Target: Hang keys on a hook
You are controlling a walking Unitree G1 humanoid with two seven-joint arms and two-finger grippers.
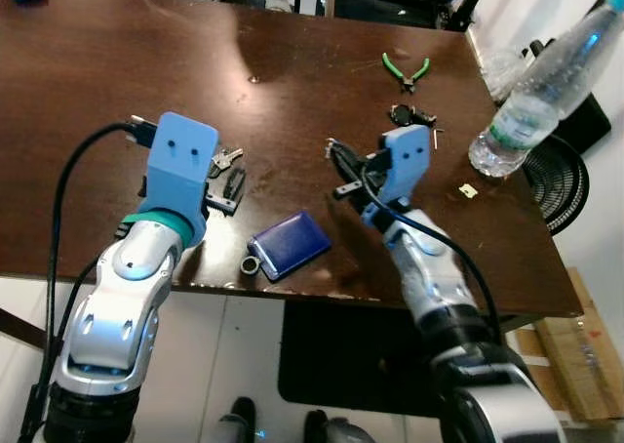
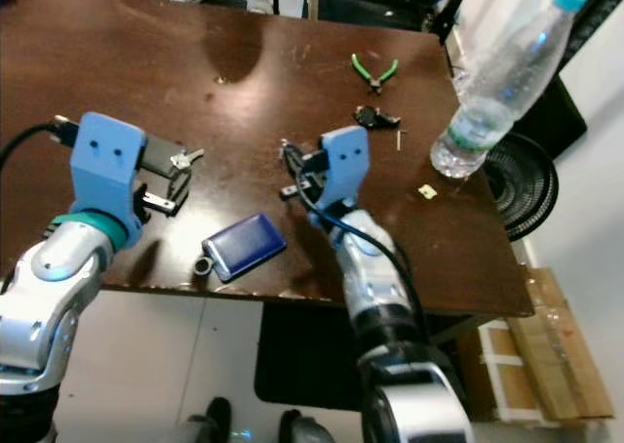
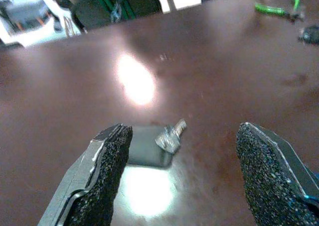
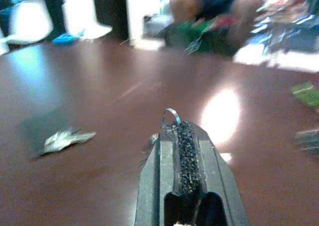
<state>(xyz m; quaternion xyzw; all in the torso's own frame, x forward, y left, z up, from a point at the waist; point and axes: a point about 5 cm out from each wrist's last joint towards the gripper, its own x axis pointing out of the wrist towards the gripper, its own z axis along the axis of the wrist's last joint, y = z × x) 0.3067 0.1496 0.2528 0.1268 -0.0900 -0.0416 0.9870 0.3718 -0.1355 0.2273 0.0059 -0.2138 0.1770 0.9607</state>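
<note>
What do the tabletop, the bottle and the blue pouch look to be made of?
Dark brown tabletop: glossy varnished wood or veneer, mirroring lamp glare. Clear bottle with blue cap: thin transparent plastic, ribbed. Flat blue pouch: probably leather or faux leather, soft sheen, with a metal ring.

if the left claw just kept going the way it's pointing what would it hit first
Most likely the keys, a silver key on a dark fob lying on the brown table. The left claw is open and the keys sit just ahead, nearer its left finger. Depth is unclear, so it might touch the tabletop first.
</note>
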